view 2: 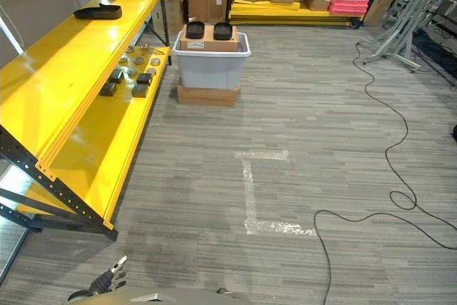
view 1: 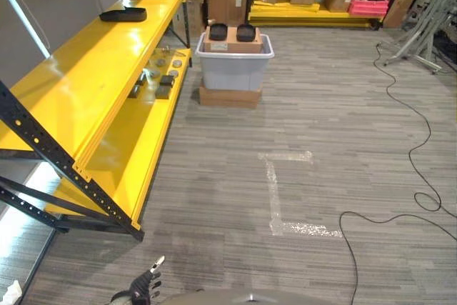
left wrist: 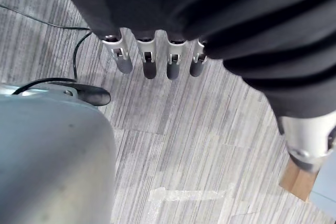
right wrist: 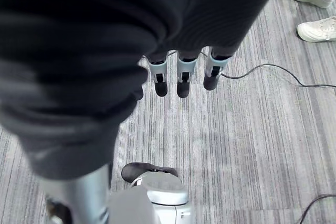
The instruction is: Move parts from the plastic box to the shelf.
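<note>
On the left stands a long yellow metal shelf (view 1: 86, 69) with black legs. Two flat black trays (view 1: 123, 14) lie on its top level, and small dark and silver parts (view 1: 158, 80) sit on its lower level. Low down, the left robot hand (view 1: 146, 285) hangs over the grey striped floor (view 1: 321, 141), fingers straight and holding nothing. Further right, a grey plastic box (view 1: 233, 62) rests on flat brown cardboard, with a brown carton (view 1: 232, 38) and two black parts (view 1: 230, 31) on top. The right robot hand (right wrist: 184, 74) also hangs loose and empty. White shoes (right wrist: 315, 9) stand nearby.
</note>
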